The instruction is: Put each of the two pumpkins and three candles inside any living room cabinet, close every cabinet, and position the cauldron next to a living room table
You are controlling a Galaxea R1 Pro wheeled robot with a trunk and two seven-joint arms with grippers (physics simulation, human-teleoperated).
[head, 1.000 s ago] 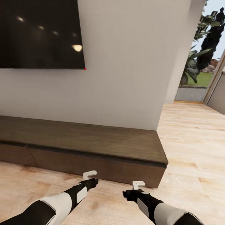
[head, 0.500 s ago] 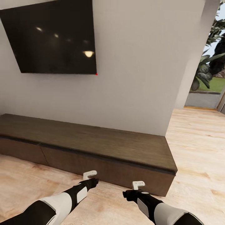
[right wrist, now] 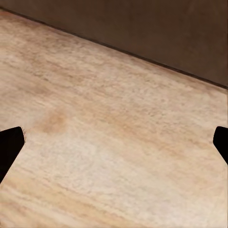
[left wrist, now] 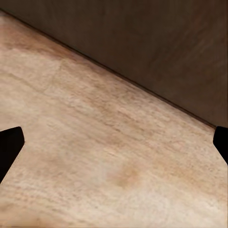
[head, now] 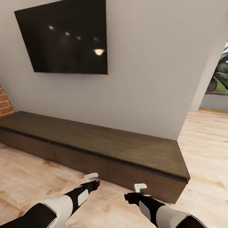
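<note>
At the far left a strip of brick wall [head: 4, 104] meets the pale wall that carries the dark television [head: 68, 39]. Below it the cabinet [head: 95, 144] runs along the wall, its long axis stretching from the left edge toward the right and slightly nearer the robot at its right end; its drawer fronts look flush and shut, with a seam between two of them. Next comes the left hand [head: 91, 178], held low over the wooden floor [head: 28, 180], just short of the cabinet front. In the left wrist view its dark fingertips [left wrist: 9, 147] sit at opposite edges of the picture, so it is spread wide and holds nothing. The right hand [head: 140, 187] hangs beside it, likewise wide apart and empty in the right wrist view, facing the cabinet's right-hand drawer front. Both hands lie directly before the cabinet, which is ahead of them; the right hand seems nearer the right end, the left nearer the seam. Opening a drawer looks the likely next step. At the far right, greenery [head: 220, 77] shows through an opening.
</note>
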